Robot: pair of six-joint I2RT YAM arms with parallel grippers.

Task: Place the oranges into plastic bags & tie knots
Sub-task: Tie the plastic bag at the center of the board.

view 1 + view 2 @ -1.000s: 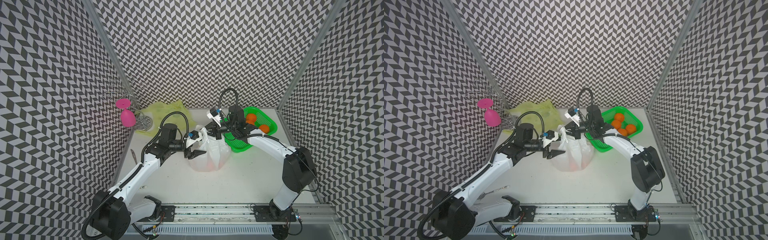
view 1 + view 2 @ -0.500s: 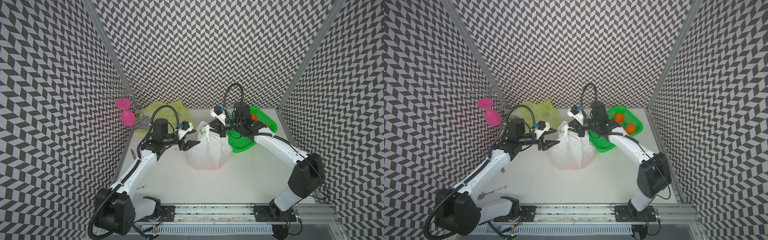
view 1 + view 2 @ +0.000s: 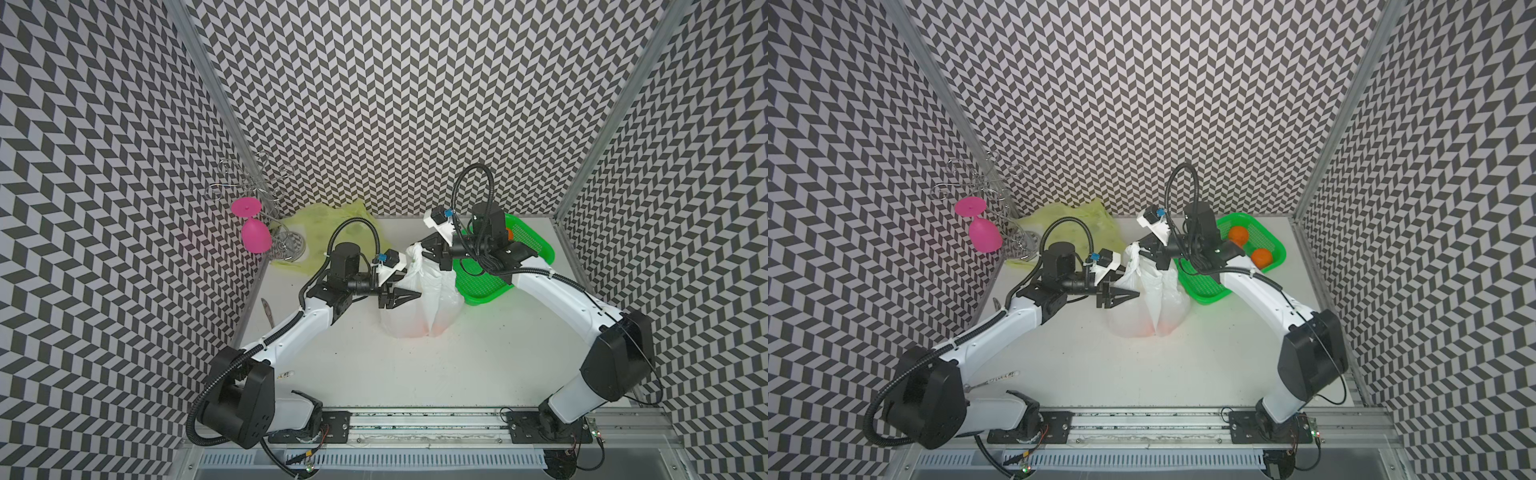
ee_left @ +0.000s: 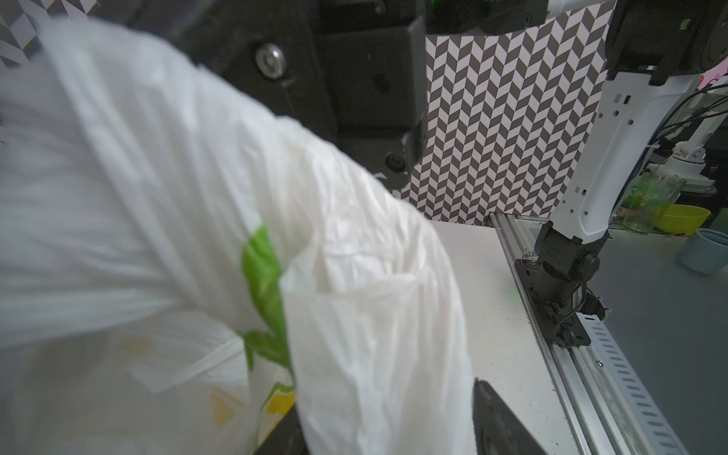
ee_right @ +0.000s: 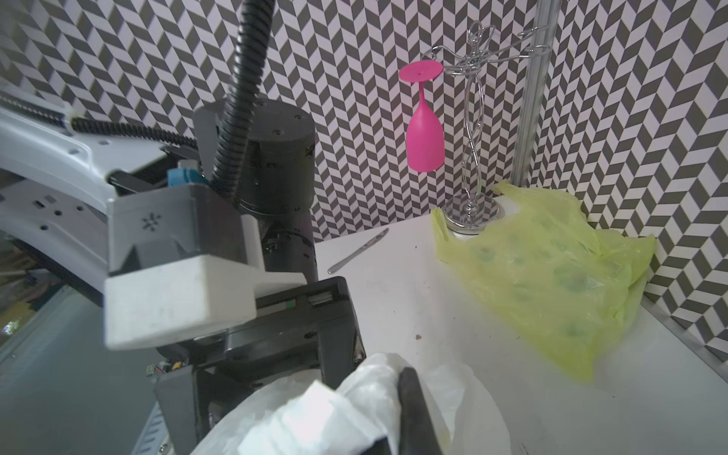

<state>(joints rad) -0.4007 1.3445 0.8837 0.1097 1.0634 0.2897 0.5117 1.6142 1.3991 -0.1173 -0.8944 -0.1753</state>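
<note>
White bag [image 4: 354, 256] — leaf print [image 4: 263, 283], left wrist.

From here the oranges [image 3: 1144, 328] in the white bag [image 3: 434, 307] are only a faint glow through plastic. The right arm [image 3: 552, 291] covers much of the green basket [image 3: 478, 289]. In the left wrist view the bag is mostly blur.
</note>
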